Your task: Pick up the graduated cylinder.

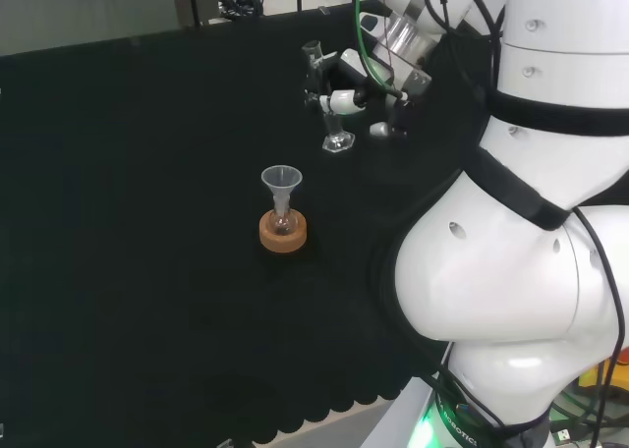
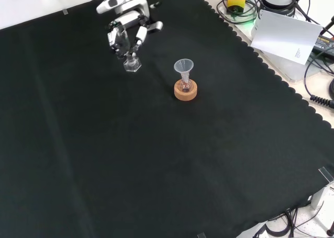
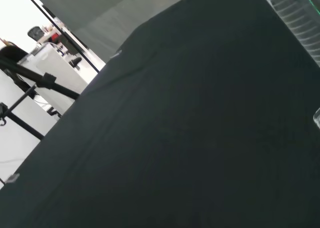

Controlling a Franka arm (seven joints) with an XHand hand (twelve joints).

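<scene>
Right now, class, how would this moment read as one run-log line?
hand: curled round graduated cylinder | cylinder: upright, base clear of cloth | small flask with funnel on cork ring: apart, untouched

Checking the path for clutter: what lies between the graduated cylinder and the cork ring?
Only bare black cloth between the graduated cylinder and cork ring, in front and head views.
</scene>
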